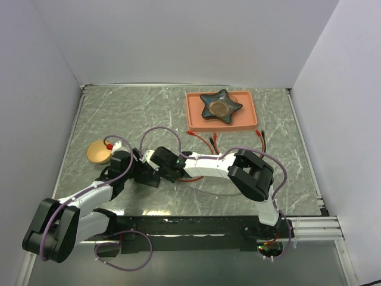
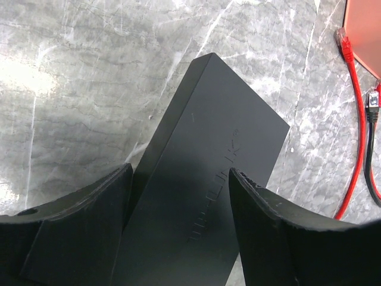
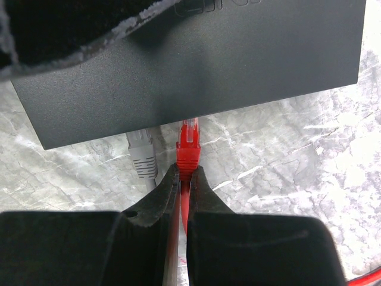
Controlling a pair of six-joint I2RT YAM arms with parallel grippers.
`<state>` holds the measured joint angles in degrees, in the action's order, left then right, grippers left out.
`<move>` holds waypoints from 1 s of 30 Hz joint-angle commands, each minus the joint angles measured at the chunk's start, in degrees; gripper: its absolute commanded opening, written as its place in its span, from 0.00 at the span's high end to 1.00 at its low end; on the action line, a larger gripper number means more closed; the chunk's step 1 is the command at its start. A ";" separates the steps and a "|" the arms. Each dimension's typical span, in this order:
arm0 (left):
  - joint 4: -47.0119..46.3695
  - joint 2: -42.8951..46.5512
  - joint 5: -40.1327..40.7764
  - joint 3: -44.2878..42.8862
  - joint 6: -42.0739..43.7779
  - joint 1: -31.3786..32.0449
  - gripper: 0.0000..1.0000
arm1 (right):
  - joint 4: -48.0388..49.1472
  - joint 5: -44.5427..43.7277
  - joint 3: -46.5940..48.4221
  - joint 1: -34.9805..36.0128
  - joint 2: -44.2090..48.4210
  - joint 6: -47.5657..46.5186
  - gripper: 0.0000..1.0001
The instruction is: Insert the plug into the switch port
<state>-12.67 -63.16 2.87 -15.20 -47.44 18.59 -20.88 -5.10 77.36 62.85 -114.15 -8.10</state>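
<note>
The switch [image 2: 208,155] is a flat matte-black box lying on the marble table. My left gripper [image 2: 181,173] straddles it, with a finger at each long side, but does not hold it yet. In the top view the switch [image 1: 150,180] is mostly hidden under both grippers. My right gripper [image 3: 184,173] is shut on the red plug [image 3: 189,146], just behind its boot. The plug's tip is at the switch's [image 3: 238,65] port edge, and I cannot tell how deep it sits. A grey plug [image 3: 141,156] sits at that edge just to its left. The two grippers [image 1: 141,168] [image 1: 162,170] meet left of centre.
An orange tray [image 1: 221,126] at the back holds a dark star-shaped dish [image 1: 220,107]. A tan round dish [image 1: 99,152] sits at the left. Loose red cable [image 1: 205,142] lies in front of the tray. Red [image 2: 357,89] and black [image 2: 372,149] cables run right of the switch.
</note>
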 commanded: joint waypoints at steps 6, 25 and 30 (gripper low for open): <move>-5.17 1.01 -8.59 0.70 -0.46 0.92 0.33 | 13.15 4.84 6.39 1.13 0.86 1.33 1.00; -9.57 6.81 -12.72 3.95 2.88 0.92 0.35 | 14.12 18.01 7.89 -0.10 2.35 -6.40 1.00; -9.04 6.38 -12.28 3.78 2.79 0.92 0.38 | 11.22 18.64 9.03 -0.36 2.61 -7.55 1.00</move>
<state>-15.59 -57.60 1.34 -10.59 -41.56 18.02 -23.42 5.17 79.66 61.23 -114.30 -13.93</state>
